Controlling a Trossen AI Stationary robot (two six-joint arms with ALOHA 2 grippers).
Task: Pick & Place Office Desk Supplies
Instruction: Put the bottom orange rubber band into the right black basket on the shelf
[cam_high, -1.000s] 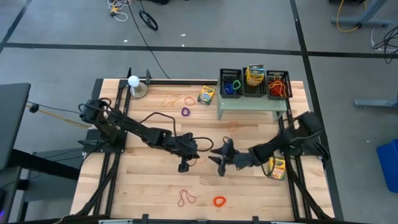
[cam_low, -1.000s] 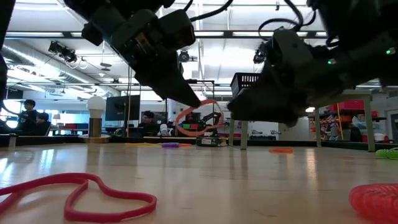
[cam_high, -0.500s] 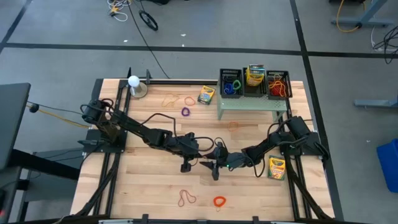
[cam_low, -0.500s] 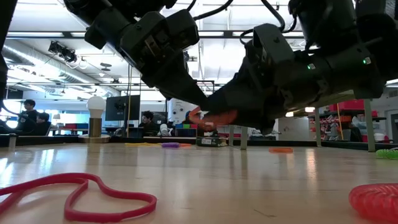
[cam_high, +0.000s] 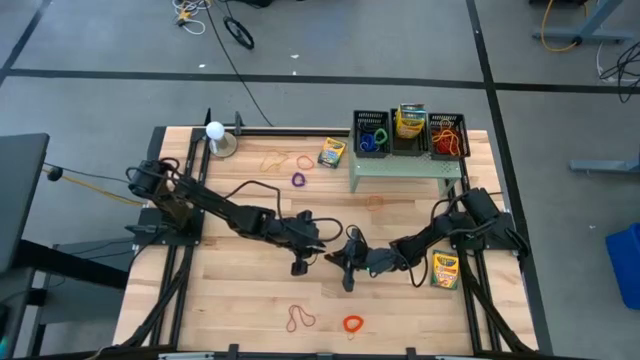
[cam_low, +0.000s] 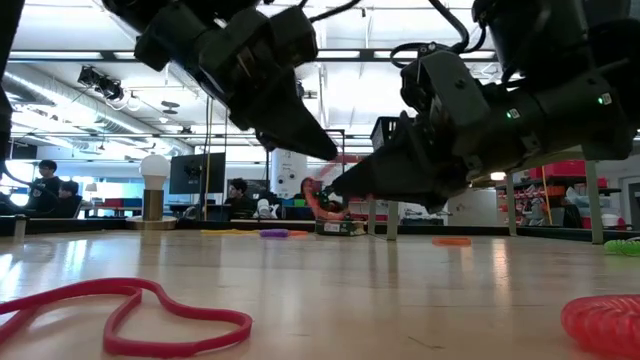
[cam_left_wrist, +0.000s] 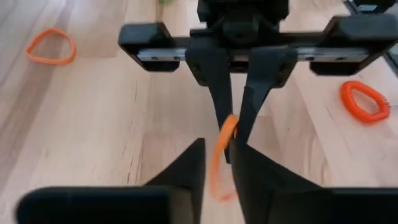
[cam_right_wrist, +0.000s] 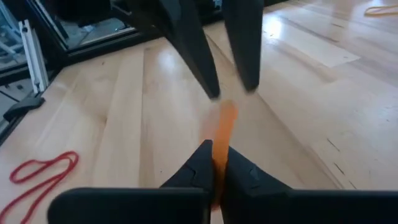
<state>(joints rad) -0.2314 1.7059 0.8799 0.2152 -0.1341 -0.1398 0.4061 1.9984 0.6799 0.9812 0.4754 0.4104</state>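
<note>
The right tool (cam_right_wrist: 217, 163) had its two dark fingers pressed together on an orange rubber band (cam_right_wrist: 224, 127). Just beyond it, the left tool (cam_right_wrist: 231, 90) hung with fingers apart above the wooden bench (cam_right_wrist: 124, 118). A red rubber band (cam_right_wrist: 37, 174) lay on the bench to one side.

Grey floor (cam_high: 120, 50) with dark lines, ceiling light strips (cam_low: 80, 10), seated people (cam_low: 45, 180)

The wooden table (cam_high: 240, 300) carries a red rubber-band loop (cam_high: 299, 319), an orange coil ring (cam_high: 352, 324), a purple ring (cam_high: 298, 180), a crayon box (cam_high: 331, 152) and, seemingly, faint tan loops (cam_high: 275, 159).
</note>
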